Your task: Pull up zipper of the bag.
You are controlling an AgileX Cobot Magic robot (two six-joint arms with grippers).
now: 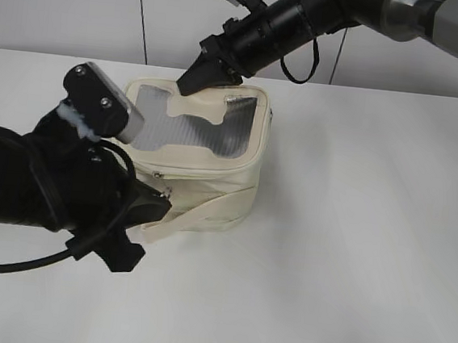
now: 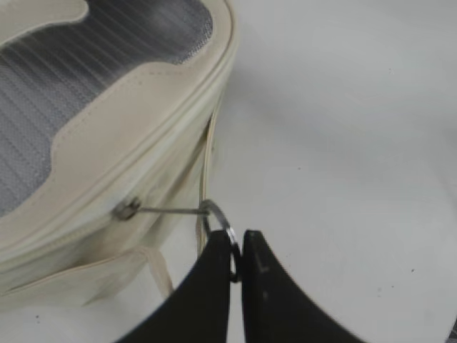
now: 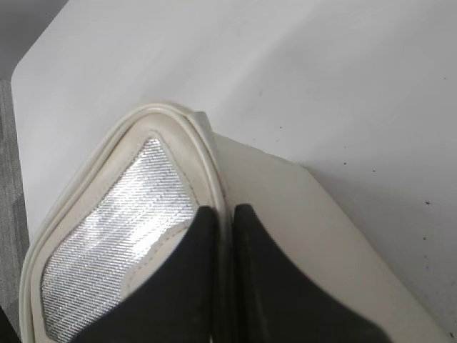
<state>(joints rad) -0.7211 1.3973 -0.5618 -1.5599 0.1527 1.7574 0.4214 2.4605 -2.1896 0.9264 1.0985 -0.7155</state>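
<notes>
The cream bag point(image 1: 212, 182) stands on the white table, its grey window panel point(image 1: 193, 123) on the lid facing up. The zipper runs along the lid rim; its small silver pull point(image 2: 128, 209) sits on the near side, with a thin metal link to a ring point(image 2: 218, 221). My left gripper point(image 2: 238, 246) is shut on that ring, just off the bag's near side; it also shows in the exterior view point(image 1: 161, 201). My right gripper point(image 3: 224, 218) is shut on the lid's raised rim at the bag's far edge, seen in the exterior view point(image 1: 190, 83).
The cream strap band point(image 1: 200, 213) hangs loose across the bag's near side, close to my left gripper. The white table point(image 1: 351, 256) spreads to the right and front. A grey wall stands behind.
</notes>
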